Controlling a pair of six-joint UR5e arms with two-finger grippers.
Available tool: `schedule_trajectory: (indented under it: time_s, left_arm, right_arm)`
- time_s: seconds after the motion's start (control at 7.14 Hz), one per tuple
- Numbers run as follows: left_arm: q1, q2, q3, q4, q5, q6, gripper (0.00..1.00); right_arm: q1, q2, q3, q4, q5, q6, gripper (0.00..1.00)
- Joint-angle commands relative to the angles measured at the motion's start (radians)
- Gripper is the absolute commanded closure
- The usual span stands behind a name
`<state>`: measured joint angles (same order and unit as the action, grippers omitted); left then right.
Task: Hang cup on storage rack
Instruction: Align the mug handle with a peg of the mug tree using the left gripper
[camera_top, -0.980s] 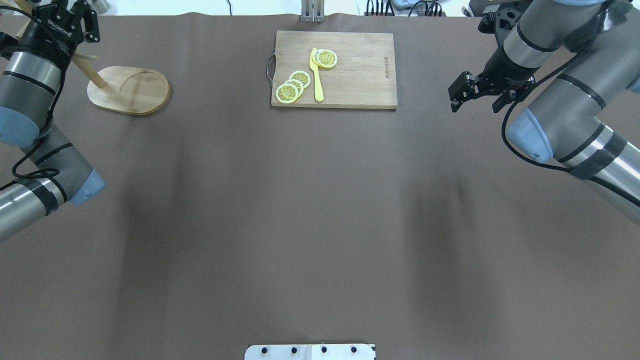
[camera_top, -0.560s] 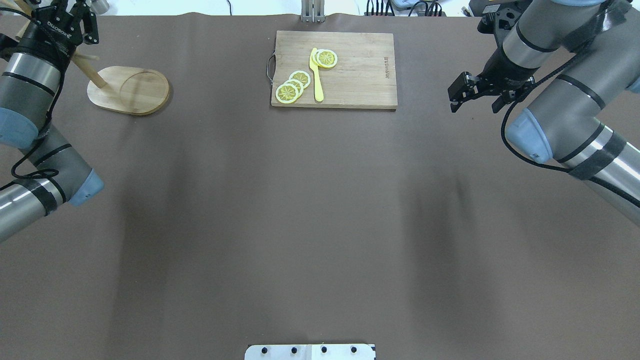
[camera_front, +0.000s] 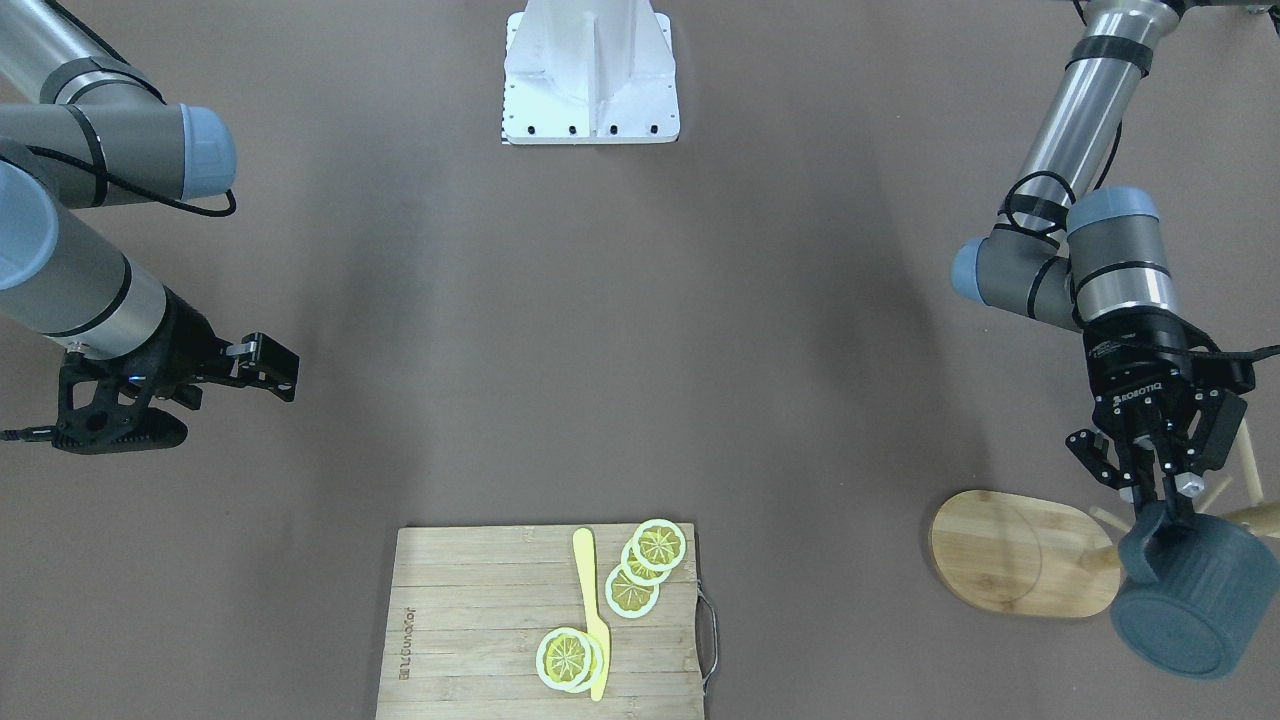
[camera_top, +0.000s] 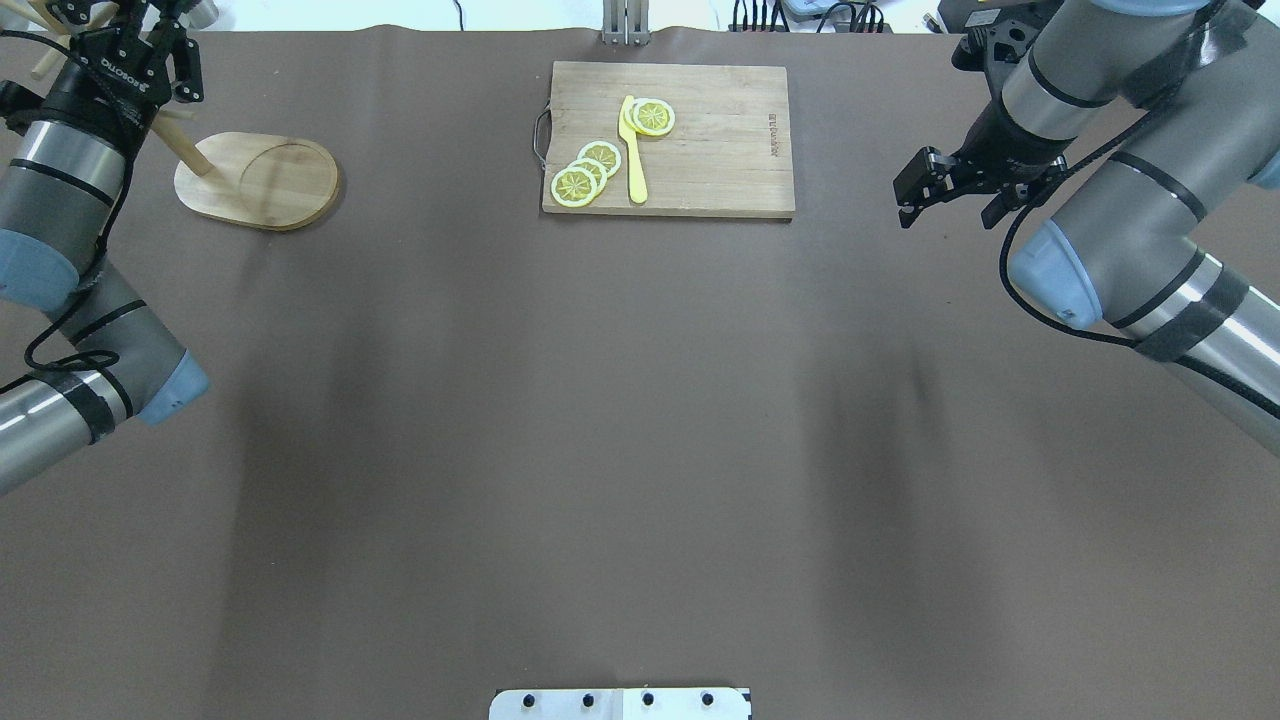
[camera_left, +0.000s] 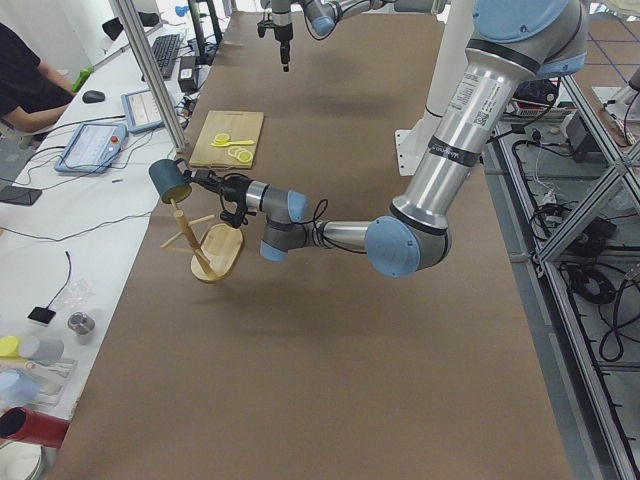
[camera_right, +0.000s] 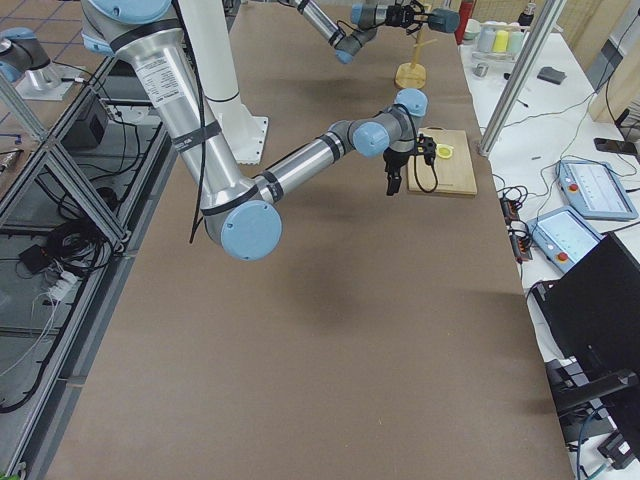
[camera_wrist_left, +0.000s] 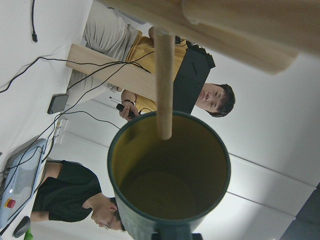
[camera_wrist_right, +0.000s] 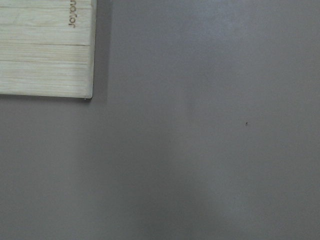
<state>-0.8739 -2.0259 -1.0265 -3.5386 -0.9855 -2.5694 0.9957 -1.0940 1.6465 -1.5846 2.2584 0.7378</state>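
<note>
Partly | storage rack (camera_front: 1020, 550) post hidden behind cup (camera_front: 1190, 600), left tool (camera_front: 1165, 500)

Both arms are built of brushed silver tubes and matt grey joint housings, and each joint is closed by a round pale-blue cap (camera_front: 208, 150). Narrow black rings mark the seams. The right arm (camera_top: 1130, 210) carries a thin black cable (camera_top: 1006, 265), bound to its silver forearm by wide black tape (camera_top: 1195, 315). The left arm (camera_front: 1110, 270) has a like cable at its elbow. The left claw (camera_front: 1163, 497) is black angular linkwork, with white ROBOTIQ lettering on its body. The right claw (camera_top: 948, 200) is of the same black make. The white base plate (camera_top: 620, 704) shows a row of small dark screws.
</note>
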Motion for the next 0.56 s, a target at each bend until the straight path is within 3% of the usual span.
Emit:
schedule_trajectory:
  time_s: [0.0, 0.42]
  left_arm:
    - [0.004, 0.009, -0.003, -0.012, -0.001, -0.002, 1.00]
    - [0.019, 0.044, -0.018, -0.032, 0.002, 0.000, 1.00]
  right_arm:
    - [-0.002, 0.000, -0.001, 0.000, 0.000, 0.000, 0.00]
    - [-0.003, -0.001, 0.001, 0.000, 0.000, 0.000, 0.00]
